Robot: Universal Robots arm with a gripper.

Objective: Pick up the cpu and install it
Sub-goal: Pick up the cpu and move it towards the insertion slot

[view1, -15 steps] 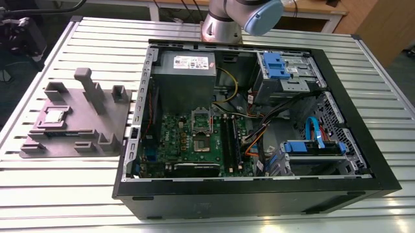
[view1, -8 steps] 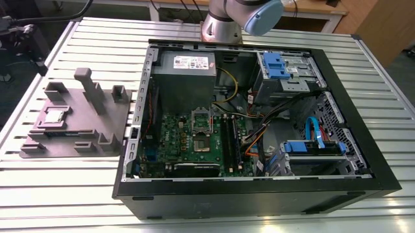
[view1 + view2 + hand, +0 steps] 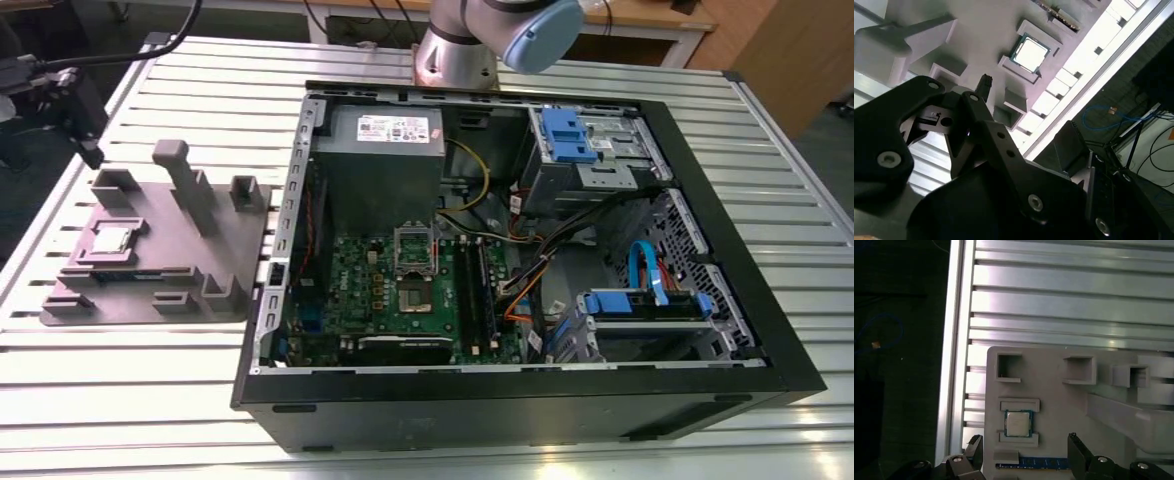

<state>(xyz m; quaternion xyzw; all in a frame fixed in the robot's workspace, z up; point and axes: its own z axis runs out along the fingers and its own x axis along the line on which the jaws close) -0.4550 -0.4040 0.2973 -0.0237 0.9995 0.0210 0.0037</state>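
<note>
**On the grey holder tray, the cpu is lying under an open gripper**

At the exterior view's left, on the slatted metal desk (image 3: 160, 400), a grey holder tray (image 3: 200, 255) is lying with the cpu (image 3: 111, 240) resting flat in a shallow seat, its silver top facing up. The gripper (image 3: 1024, 440) is hovering above the tray, empty, with its two dark fingers (image 3: 1076, 452) spread wide apart.

The first wrist view is looking straight down. There the cpu (image 3: 1018, 423) is sitting between the lines of the two fingers and a little ahead of their tips, touching neither. The cpu is close to square (so it has no real long axis), and its edges are running square with the tray. Two raised lips are hugging two opposite edges. The fingers are facing the other two, free edges, which seems the line a grasp would need.

The second wrist view is giving a slanted look past the black finger linkage to the same cpu (image 3: 1030, 54). The exterior view is supplying the wider setting. An open computer case (image 3: 534, 410) is standing beside the tray, and its green motherboard (image 3: 360, 285) and square socket (image 3: 415, 262) are lying well apart from the cpu.
</note>
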